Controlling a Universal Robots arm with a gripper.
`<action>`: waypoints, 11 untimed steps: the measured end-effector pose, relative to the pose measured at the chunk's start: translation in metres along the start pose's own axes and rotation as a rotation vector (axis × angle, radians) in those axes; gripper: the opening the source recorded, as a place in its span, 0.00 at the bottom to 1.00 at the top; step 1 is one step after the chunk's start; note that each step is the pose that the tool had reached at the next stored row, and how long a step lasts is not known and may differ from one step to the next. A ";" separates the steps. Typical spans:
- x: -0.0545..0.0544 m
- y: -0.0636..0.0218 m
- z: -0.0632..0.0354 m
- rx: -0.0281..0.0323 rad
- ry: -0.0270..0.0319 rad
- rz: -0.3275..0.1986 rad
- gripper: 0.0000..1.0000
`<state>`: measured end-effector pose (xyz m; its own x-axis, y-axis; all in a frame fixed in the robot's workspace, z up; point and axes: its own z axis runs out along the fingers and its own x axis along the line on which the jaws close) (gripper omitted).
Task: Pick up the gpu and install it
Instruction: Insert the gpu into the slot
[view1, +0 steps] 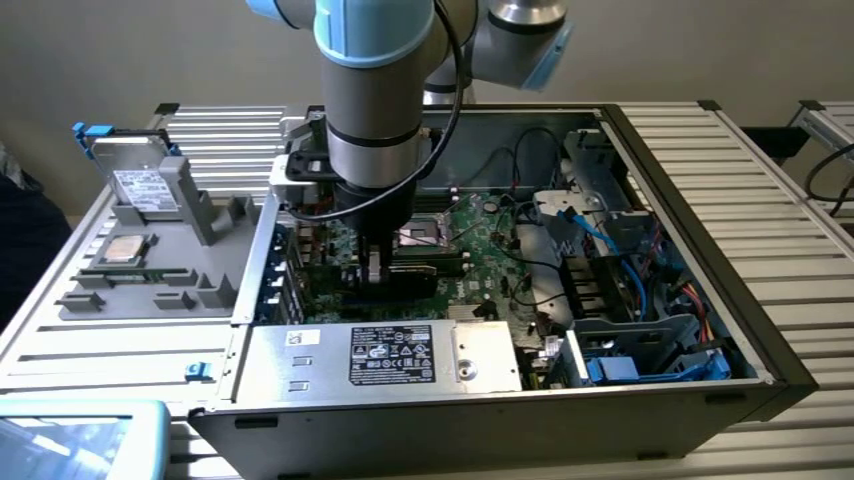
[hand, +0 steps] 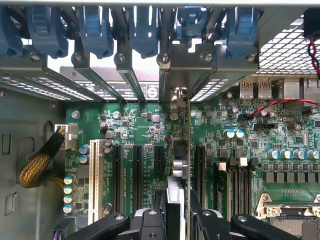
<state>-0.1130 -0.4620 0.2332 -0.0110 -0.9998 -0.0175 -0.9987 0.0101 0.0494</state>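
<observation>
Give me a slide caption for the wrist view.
Gripper holds the gpu edge-on above the motherboard slots.

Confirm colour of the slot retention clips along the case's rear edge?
Blue plastic retention clips; clearest in the wrist view.

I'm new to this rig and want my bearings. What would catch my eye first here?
The arm reaching down into the open PC case, its end effector shut on the gpu, held on edge over the motherboard. On the exterior view's left, a grey tray holds a hard drive.
</observation>
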 end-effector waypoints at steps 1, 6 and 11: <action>0.000 0.0000 0.0000 0.0000 0.0000 0.000 0.28; 0.000 0.0001 -0.0003 0.0001 -0.0005 0.000 0.28; 0.000 0.0002 -0.0033 0.0022 -0.0001 0.000 0.42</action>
<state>-0.1130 -0.4620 0.2365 -0.0110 -0.9998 -0.0176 -0.9988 0.0102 0.0472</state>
